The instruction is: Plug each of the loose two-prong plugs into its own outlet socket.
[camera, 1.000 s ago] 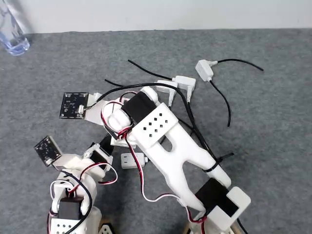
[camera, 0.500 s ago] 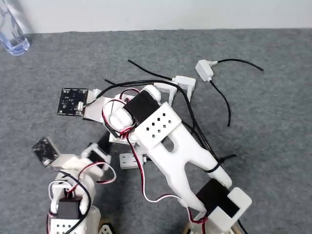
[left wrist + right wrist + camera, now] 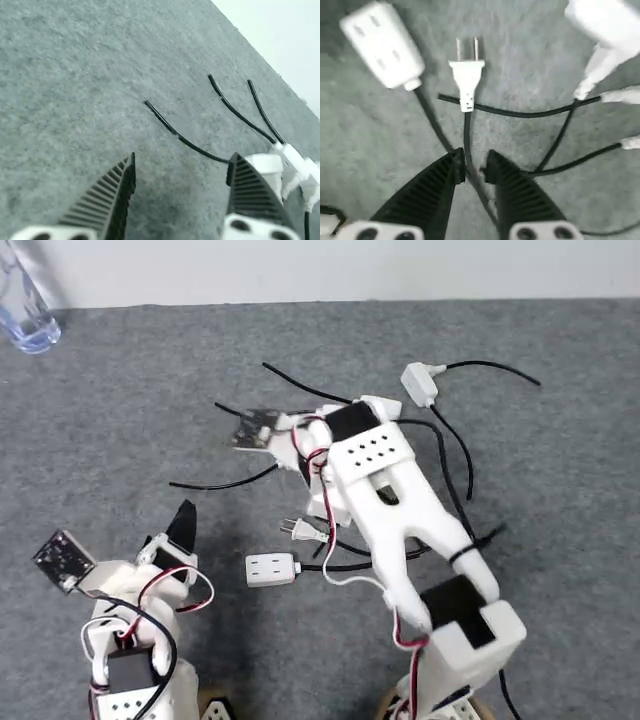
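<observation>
The two-prong plug (image 3: 467, 75) lies flat on the bench (image 3: 120, 390), just left of centre in the high view. Its long axis runs left to right there. The prongs aim at the left edge, and its black cord (image 3: 466, 132) trails off to the right under my right arm. My right gripper (image 3: 472, 164) has its fingers drawn nearly together above that cord, a little behind the plug body, and I hold neither the lead nor the plug itself.

The outlet socket block (image 3: 270, 568) sits near the plug, just below it and slightly left in the high view, not touching it. Its slots look to be on the upward face, and the prongs point past it rather than at it.

I judge this to be the fetching step for this plug, which is not seated yet. Next, the prongs need turning down over one pair of slots and pressing straight in. A plug held by its cord would likely swing, so I expect to need a firm hold on the body first.

My left gripper (image 3: 182, 160) hangs with its fingers wide apart over bare bench at the lower left, and it could steady the block. Another white plug (image 3: 420, 383) is already in its socket at the upper right.
</observation>
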Robot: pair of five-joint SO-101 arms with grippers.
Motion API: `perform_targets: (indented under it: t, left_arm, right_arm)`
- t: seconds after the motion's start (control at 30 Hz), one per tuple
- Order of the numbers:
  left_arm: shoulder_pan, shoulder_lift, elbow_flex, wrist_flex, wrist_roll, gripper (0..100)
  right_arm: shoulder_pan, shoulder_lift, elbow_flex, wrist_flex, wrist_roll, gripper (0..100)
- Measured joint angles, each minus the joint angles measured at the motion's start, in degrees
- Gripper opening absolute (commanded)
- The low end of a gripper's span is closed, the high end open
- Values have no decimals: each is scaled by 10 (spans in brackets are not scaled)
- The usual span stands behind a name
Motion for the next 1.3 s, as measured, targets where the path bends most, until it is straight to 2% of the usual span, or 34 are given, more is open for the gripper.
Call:
perform_targets:
  t: [0.13,0.43,1.3]
  left_arm:
    - [11,0,0,0,0,284]
    - [13,0,0,0,1,284]
    - [13,0,0,0,1,284]
  right_arm:
    - [-8,33,10,-62,6,126]
    - [-42,106,10,-120,25,127]
    - [-78,117,13,-106,11,123]
